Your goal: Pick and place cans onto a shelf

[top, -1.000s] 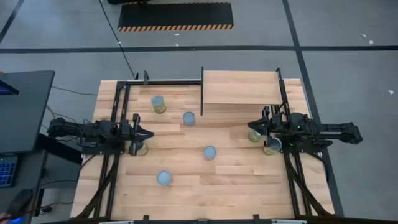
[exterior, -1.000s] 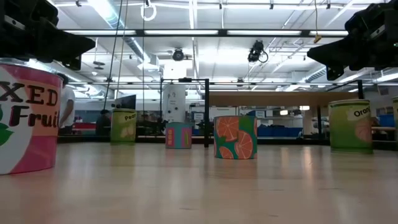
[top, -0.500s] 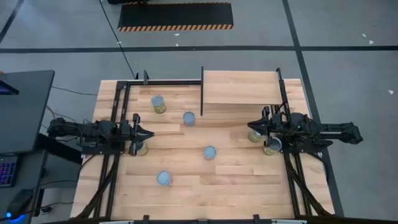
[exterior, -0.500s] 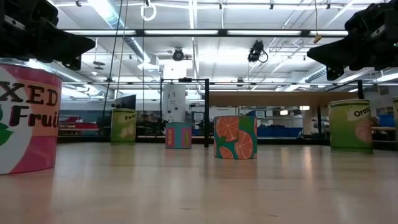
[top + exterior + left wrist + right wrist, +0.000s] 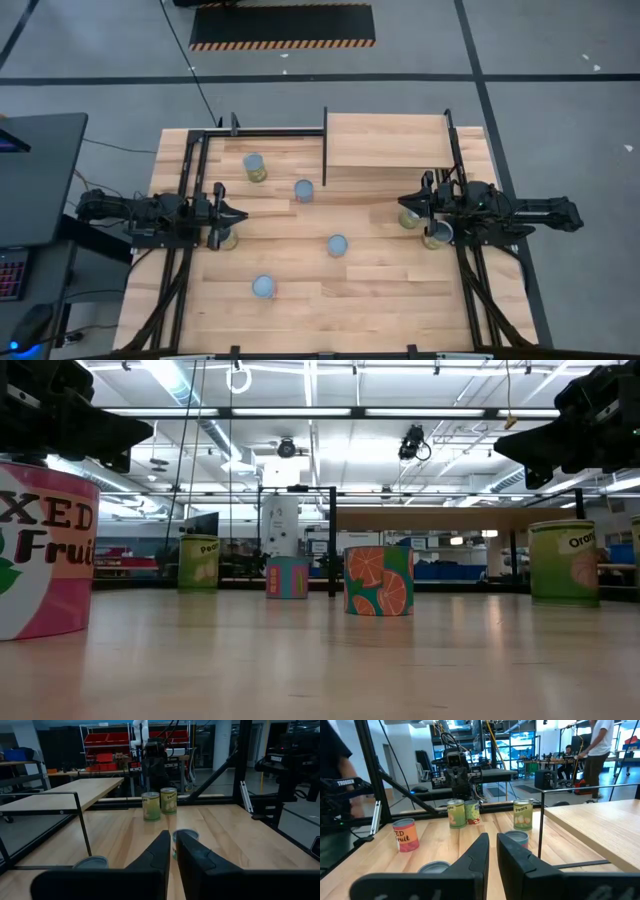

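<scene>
Overhead view: the raised pale-wood shelf (image 5: 385,140) at upper centre-right bears 0 cans, the small silver-topped cylindrical cans (image 5: 337,245) all stand on the plank tabletop (image 5: 380,290), and the left gripper (image 5: 237,213) and right gripper (image 5: 408,205), at the frame's sides, have fingers together, holding nothing.

a robotics lab or workshop hall: a grey concrete floor (image 5: 560,60) marked with dark lines and a black mat edged in yellow-black hazard stripes (image 5: 282,27), long ceiling strip lights (image 5: 330,412) with exposed ducts, red storage bins on metal racks (image 5: 107,740), further light-wood worktops (image 5: 600,822), and people standing at benches (image 5: 597,755) behind.
</scene>
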